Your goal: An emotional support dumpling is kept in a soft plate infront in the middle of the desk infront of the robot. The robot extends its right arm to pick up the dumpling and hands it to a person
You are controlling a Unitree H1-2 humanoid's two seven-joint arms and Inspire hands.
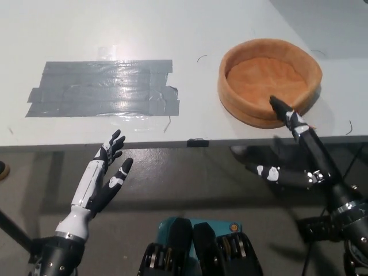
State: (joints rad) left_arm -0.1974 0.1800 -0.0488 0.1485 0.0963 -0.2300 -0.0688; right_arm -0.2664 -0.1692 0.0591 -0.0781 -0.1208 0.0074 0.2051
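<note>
The soft orange plate (269,80) sits on the white desk (190,34) at the right, and its inside is bare; no dumpling shows anywhere in the head view. My black right hand (307,158) hangs open just in front of the desk's near edge, below the plate, with one fingertip overlapping the plate's front rim. It holds nothing. At the lower left, my white left hand (106,178) rests open below the desk edge, fingers spread.
A large patch of grey tape strips (103,87) covers the desk's left half. A small black clip (197,142) sits on the near desk edge. Grey floor lies beneath the desk.
</note>
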